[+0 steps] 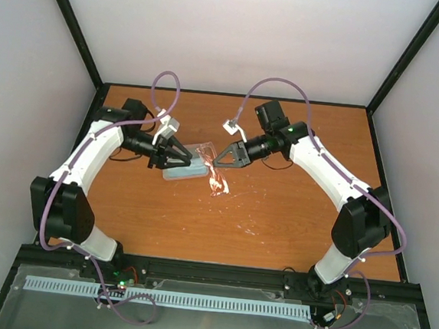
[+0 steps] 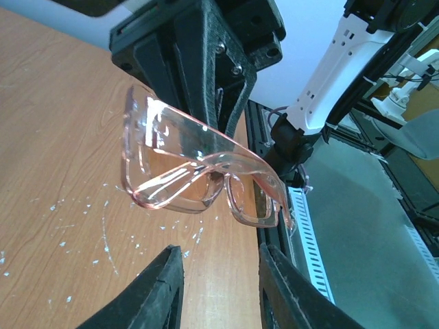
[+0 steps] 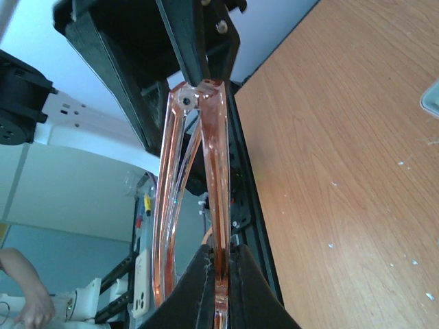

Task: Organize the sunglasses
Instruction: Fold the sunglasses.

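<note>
Right end effector [image 3: 219,255] pinches sunglasses [image 3: 218,171] aloft; left end effector [image 2: 219,252] opposite, spread

The left arm [image 1: 90,149] and the right arm [image 1: 330,170] look the same: smooth white pieces joined by chunky black round parts. A thin purple cable [image 1: 167,73] loops along each one, and a tiny green light [image 1: 290,128] glows on the right arm. The left fingers [image 2: 152,296] and right fingers [image 3: 193,288] are rough black wedges, and small silver screws [image 2: 220,46] dot the black block behind the right ones.
</note>
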`<move>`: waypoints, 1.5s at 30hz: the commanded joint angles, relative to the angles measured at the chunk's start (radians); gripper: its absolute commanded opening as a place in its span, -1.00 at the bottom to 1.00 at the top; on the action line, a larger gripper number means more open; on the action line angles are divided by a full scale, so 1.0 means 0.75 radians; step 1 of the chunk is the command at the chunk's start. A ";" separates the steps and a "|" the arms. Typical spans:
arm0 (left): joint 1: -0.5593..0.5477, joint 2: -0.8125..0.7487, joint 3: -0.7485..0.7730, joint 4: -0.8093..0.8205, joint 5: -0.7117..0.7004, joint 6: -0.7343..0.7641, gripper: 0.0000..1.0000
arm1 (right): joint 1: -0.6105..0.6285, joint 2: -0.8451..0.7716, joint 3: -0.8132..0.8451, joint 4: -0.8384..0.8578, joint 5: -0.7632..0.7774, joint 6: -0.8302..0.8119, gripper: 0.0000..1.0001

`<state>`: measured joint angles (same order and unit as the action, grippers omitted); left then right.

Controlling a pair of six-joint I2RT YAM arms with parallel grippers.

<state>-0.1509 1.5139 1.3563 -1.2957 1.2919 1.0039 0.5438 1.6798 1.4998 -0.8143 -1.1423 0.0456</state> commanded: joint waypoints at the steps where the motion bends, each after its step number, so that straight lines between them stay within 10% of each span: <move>1: -0.039 -0.008 0.001 -0.019 0.051 0.003 -0.35 | 0.001 -0.020 0.003 0.120 -0.077 0.082 -0.94; 33: -0.142 0.113 0.089 0.183 0.159 -0.244 -0.98 | 0.009 -0.048 -0.030 0.255 -0.104 0.190 -0.93; 45: -0.142 0.106 0.094 0.115 0.122 -0.183 -0.89 | 0.002 -0.072 -0.049 0.311 -0.093 0.231 -0.94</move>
<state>-0.2474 1.5871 1.3979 -1.1793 1.3922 0.8219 0.5449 1.6737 1.4723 -0.6350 -1.1934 0.1894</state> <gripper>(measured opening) 0.060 0.035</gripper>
